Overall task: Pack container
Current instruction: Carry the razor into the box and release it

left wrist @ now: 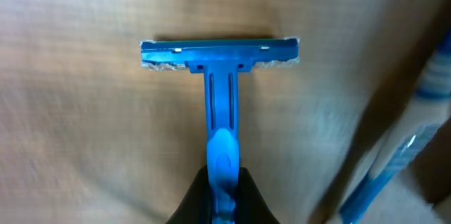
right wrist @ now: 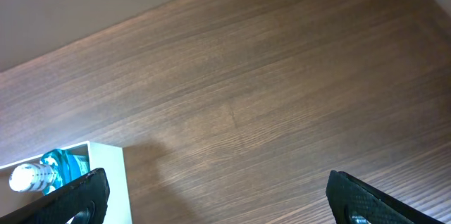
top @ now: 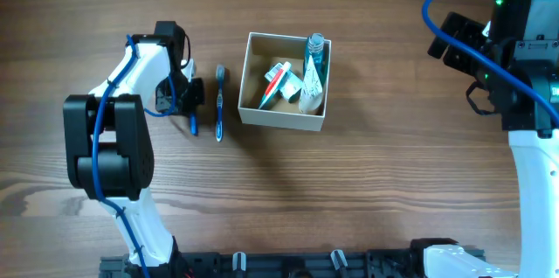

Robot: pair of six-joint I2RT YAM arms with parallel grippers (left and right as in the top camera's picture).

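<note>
Left wrist view is showing the left claw [left wrist: 224,197] clamping the handle of a blue razor [left wrist: 220,97], the right wrist view the right claw [right wrist: 218,199] gaping empty; the tube [top: 276,79] lettering is illegible.

Shallow white-walled container [top: 281,118] of toiletries [top: 276,79], blue toothbrush [top: 220,107] just beside it

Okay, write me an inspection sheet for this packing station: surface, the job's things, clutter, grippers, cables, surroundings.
Surface: brown wood-grain table.
Job's things: open container holding a teal bottle, a toothpaste tube and a white tube; blue razor and toothbrush outside, to its left.
Clutter: nothing seen.
Grippers: left gripper shut on the razor's handle; right gripper open, holding nothing.
Cables: a blue cable on the left arm, another on the right arm.
Surroundings: black rail along the near edge.
</note>
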